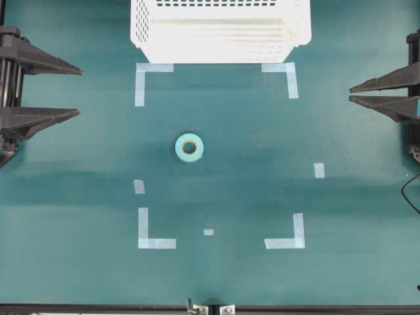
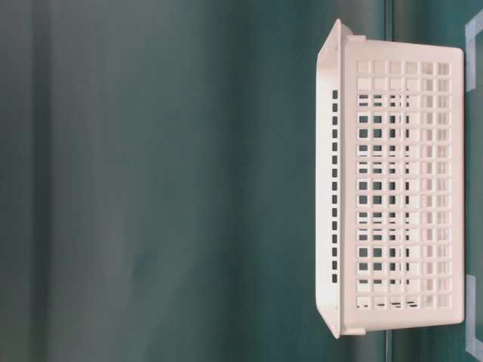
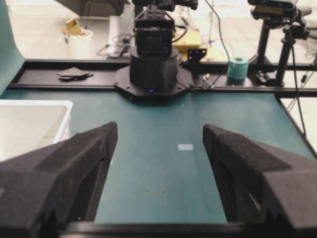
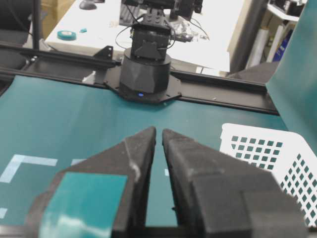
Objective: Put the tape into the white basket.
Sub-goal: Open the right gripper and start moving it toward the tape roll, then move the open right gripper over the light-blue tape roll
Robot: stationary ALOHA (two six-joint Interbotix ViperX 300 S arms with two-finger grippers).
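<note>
The tape (image 1: 189,147), a light-teal roll with a pale core, lies flat near the middle of the green table. The white basket (image 1: 139,29) stands at the far edge, well beyond the tape. It also shows in the table-level view (image 2: 343,151), the left wrist view (image 3: 34,102) and the right wrist view (image 4: 257,148). My left gripper (image 1: 79,92) hovers at the left edge, open wide and empty (image 3: 158,130). My right gripper (image 1: 352,94) hovers at the right edge, its jaws nearly together with nothing between them (image 4: 159,131). The tape shows in neither wrist view.
Pale-blue L-shaped tape strips (image 1: 146,75) (image 1: 285,75) (image 1: 154,235) (image 1: 289,237) mark a rectangle around the tape. Small scraps (image 1: 319,170) (image 1: 138,186) (image 1: 209,231) lie flat on the table. Another teal roll (image 3: 237,67) stands off the table beyond the right arm's base (image 3: 153,74).
</note>
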